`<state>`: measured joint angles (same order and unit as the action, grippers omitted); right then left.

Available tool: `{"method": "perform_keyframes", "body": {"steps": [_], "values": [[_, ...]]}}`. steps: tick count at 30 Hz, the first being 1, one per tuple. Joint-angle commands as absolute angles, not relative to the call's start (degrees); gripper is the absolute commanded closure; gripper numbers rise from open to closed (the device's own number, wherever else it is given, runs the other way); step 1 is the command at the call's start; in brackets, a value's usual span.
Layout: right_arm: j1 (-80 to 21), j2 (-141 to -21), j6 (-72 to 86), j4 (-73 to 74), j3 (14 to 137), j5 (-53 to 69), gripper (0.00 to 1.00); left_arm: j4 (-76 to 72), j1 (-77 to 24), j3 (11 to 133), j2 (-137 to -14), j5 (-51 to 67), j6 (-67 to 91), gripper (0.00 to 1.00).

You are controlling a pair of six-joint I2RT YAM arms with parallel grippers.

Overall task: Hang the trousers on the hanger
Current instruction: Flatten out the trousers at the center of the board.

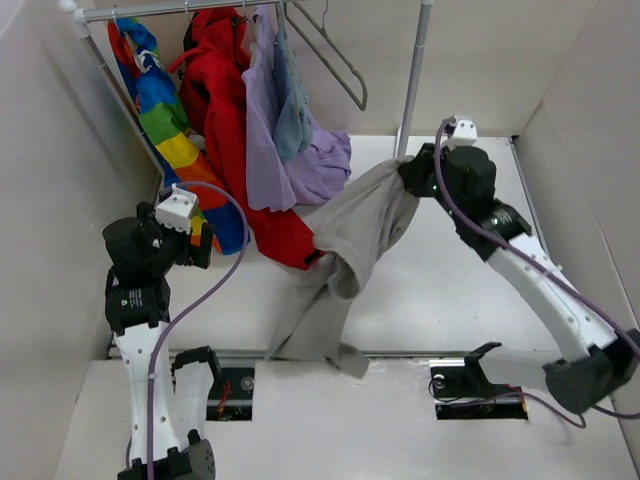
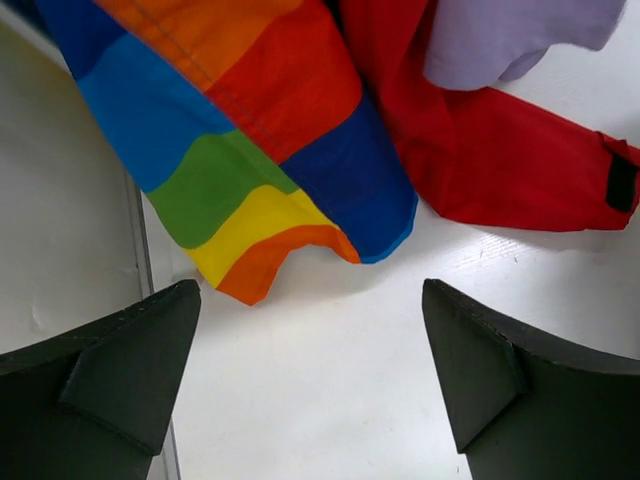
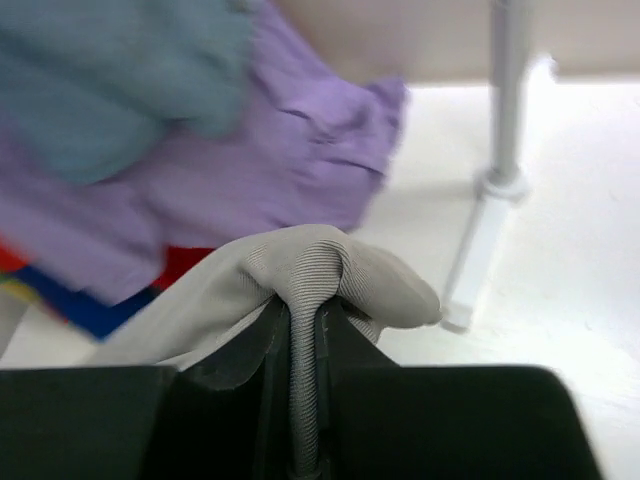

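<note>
The right gripper (image 3: 305, 330) pinches the trousers (image 1: 365, 225) up by a fold, likely to reach the hanger (image 1: 340, 60) (left gripper (image 2: 310, 300) gapes, empty)

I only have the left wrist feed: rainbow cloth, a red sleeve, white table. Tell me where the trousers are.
Observer: The trousers hang from the right pincer, which is shut on a fold of them, to the right of the red coat.
Operator: Report where the legs end.
Observer: They trail across the table to its near edge, between the two arm bases.
Operator: Now give me the hanger.
Observer: The hanger hangs bare from the rail at the back, just right of the lilac garment.
</note>
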<state>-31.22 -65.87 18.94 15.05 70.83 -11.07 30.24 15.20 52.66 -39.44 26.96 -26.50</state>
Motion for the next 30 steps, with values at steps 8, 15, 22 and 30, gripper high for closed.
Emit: {"method": "perform_keyframes", "body": {"steps": [8,15,22,30], "values": [[-7.34,-74.01,21.20,27.08,64.26,-10.70,0.00,30.85,10.03,55.03,-41.74,21.89,-32.86,0.11],[-25.13,-72.58,25.45,28.91,57.59,-12.94,0.00,41.71,9.50,57.21,-49.90,22.41,-41.46,0.21],[-32.16,-77.60,31.64,26.10,49.39,-9.41,0.00,52.47,9.49,63.72,-52.91,20.66,-56.76,0.23],[-35.68,-83.32,30.59,20.92,51.32,-6.24,0.00,54.04,1.34,72.59,-60.90,12.74,-52.33,0.26]]}}
